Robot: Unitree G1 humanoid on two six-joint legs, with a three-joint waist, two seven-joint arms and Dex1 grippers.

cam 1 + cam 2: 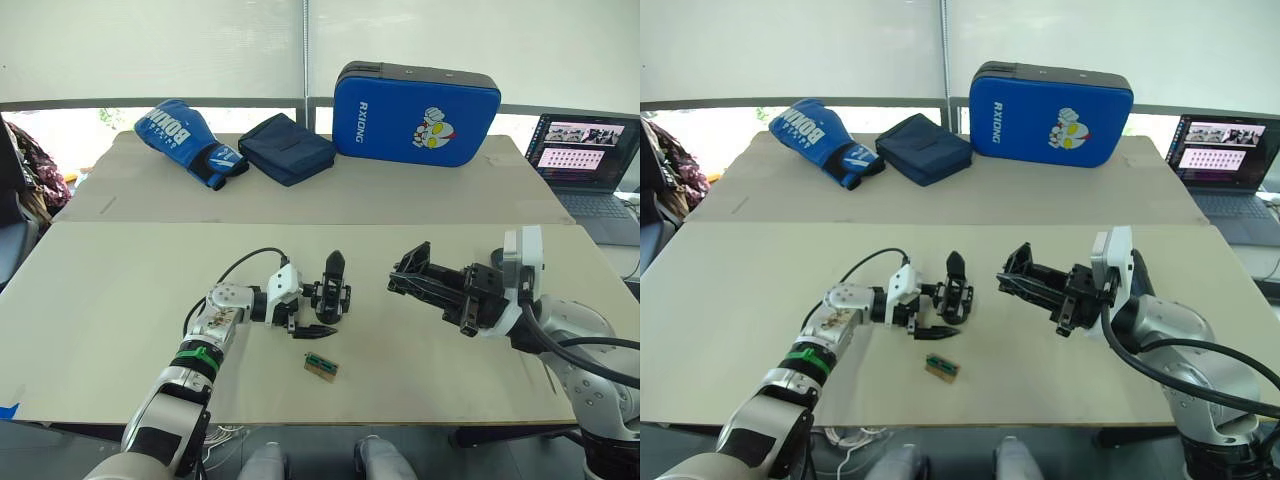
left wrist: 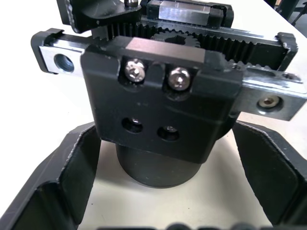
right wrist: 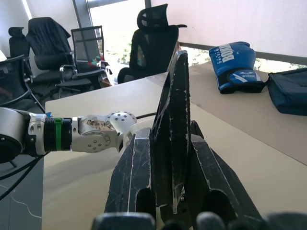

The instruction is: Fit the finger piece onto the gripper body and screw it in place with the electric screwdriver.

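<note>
On the counter (image 1: 120, 290) our left gripper (image 1: 318, 312) has its fingers (image 2: 72, 167) spread around the gripper body (image 1: 331, 290), while our right gripper (image 1: 405, 277) hovers just beyond it with fingers closed on the finger piece. The finger piece (image 1: 315, 331) is held in the right gripper, and a small green block lies just below the left fingers, so fitting and screwing remain. We judge there is open room all round, edges well apart.
</note>
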